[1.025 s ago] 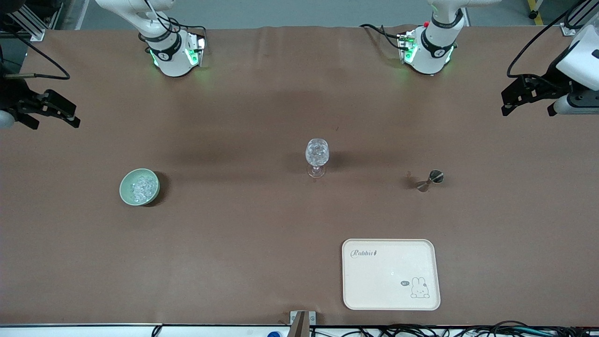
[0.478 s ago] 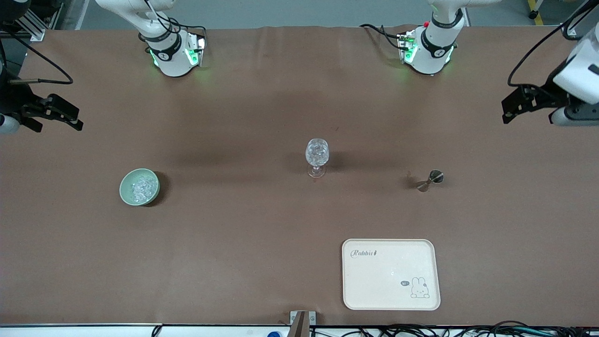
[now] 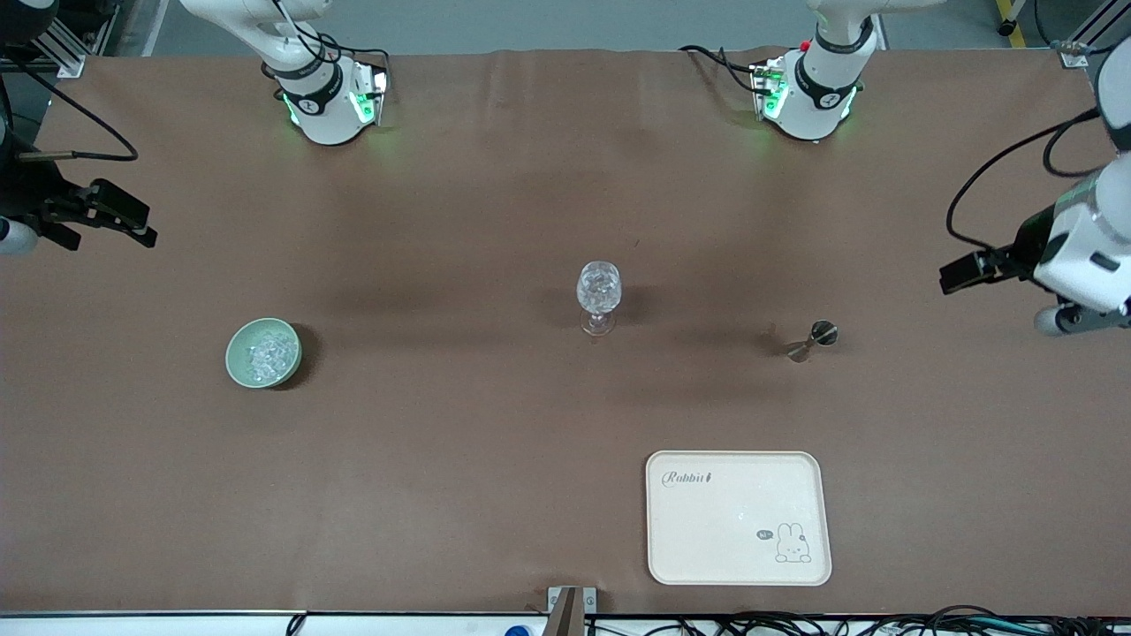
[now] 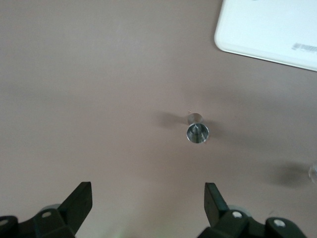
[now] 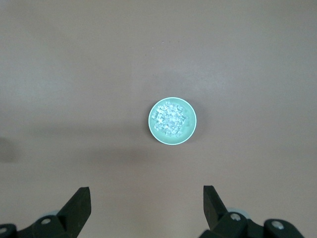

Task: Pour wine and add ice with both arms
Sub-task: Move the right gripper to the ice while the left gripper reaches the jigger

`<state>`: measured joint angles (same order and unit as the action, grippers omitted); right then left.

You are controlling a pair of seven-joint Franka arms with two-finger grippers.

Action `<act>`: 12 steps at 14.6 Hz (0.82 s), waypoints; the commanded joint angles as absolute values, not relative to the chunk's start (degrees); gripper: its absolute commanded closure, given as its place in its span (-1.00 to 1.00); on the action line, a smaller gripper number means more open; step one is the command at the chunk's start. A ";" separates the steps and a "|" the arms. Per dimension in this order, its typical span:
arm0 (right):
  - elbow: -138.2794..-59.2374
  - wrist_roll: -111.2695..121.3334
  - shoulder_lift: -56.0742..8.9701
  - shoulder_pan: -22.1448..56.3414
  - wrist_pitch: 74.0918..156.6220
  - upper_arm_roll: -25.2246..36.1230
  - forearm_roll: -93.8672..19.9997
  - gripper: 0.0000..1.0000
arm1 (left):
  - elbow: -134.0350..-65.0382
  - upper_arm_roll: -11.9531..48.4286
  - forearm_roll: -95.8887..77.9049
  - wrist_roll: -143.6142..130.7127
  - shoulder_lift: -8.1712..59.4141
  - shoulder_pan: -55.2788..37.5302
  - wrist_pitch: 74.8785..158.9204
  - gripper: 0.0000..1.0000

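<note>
- Both arms were high, nothing grasped: left gripper (image 3: 959, 274) spread wide over the jigger (image 3: 811, 340), right gripper (image 3: 119, 216) wide near the table's end
- Ice (image 3: 263, 355) sat in the green bowl (image 3: 233, 362); the wine glass (image 3: 598, 296) looked already filled with ice

The left end effector (image 4: 146, 208), fingers spread, hangs over a steel jigger (image 4: 197, 130) near a white tray (image 4: 270, 29).

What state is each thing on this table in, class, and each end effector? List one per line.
Stemmed glass: upright, clear chunks in its bowl.
Green bowl: upright, holding ice.
Metal jigger: upright, untouched.
Cream tray: flat, nothing on it.
Left end effector: open, above the jigger.
Right end effector: open, above the bowl.
</note>
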<state>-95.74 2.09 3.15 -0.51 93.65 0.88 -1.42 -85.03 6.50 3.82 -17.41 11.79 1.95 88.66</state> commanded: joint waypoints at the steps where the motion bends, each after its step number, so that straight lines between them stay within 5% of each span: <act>1: -96.42 2.55 1.15 -1.14 94.57 1.14 -0.88 -1.00 | -82.79 6.68 4.57 -22.66 16.86 2.54 87.80 -0.88; 12: -105.46 2.72 -7.90 -4.75 112.39 1.05 -0.97 -0.99 | -82.88 6.77 -17.46 -37.88 33.29 12.47 92.64 -0.79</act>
<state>-101.92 2.34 -7.93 -4.24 108.63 1.52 -1.32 -84.42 6.42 -13.23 -36.25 30.51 10.54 92.80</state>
